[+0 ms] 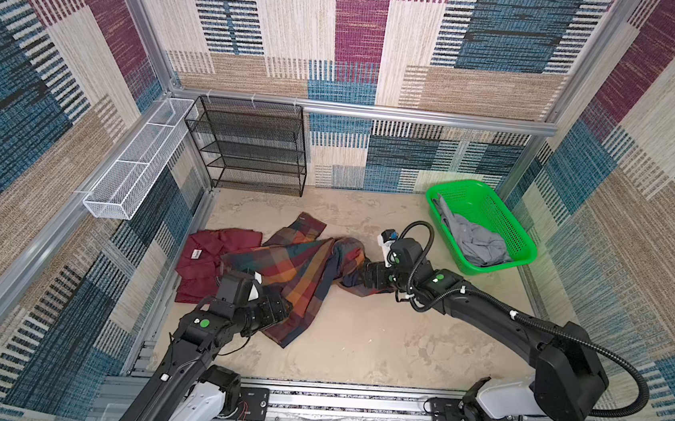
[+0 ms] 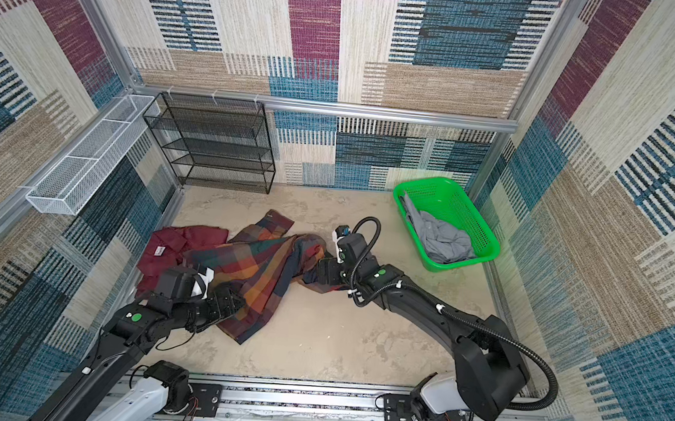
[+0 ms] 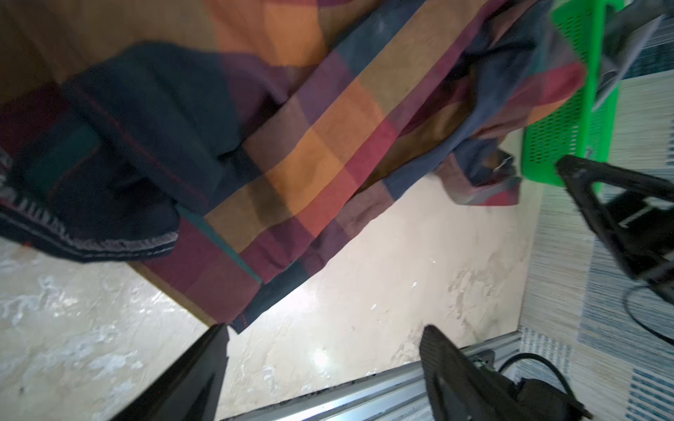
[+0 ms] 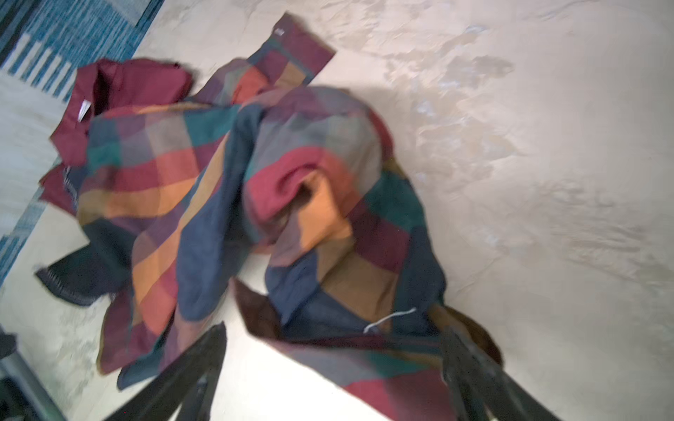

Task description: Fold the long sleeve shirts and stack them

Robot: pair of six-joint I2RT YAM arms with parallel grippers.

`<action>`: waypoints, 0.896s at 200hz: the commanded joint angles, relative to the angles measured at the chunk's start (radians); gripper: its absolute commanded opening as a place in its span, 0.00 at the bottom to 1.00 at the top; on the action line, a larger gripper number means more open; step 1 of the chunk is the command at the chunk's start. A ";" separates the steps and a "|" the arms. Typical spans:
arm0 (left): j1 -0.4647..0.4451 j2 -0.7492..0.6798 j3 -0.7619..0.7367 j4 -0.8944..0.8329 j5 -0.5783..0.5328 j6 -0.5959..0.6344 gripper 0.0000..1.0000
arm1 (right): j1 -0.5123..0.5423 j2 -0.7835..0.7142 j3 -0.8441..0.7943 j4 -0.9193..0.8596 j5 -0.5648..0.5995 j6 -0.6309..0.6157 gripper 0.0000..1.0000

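A crumpled plaid shirt lies mid-way across the bench, overlapping a maroon shirt by the left edge. The left gripper, spread and empty, sits just off the plaid hem. The right gripper gapes over the shirt's bunched right end (cloth between the fingers). A grey shirt lies in the green basket at the far right corner.

The plaid shirt, with navy, teal, orange and red squares, lies crumpled and unfolded in the middle of the table. 1 sleeve points toward the back. Its left edge lies over the maroon shirt, which lies rather flat at the left side and shows a small white label. The grey shirt lies bunched inside the green basket at the back right, well apart from the other 2.
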 commanded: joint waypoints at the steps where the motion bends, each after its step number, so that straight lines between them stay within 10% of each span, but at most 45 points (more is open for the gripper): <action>1: -0.055 -0.004 -0.059 -0.041 -0.091 -0.110 0.85 | 0.039 -0.020 -0.027 0.045 0.078 -0.036 0.93; 65: -0.249 0.093 -0.108 -0.047 -0.297 -0.223 0.77 | 0.120 0.027 -0.053 0.062 0.181 -0.071 0.92; 179: -0.257 0.252 -0.148 0.170 -0.382 -0.251 0.49 | 0.168 -0.048 -0.050 0.076 0.129 -0.098 0.92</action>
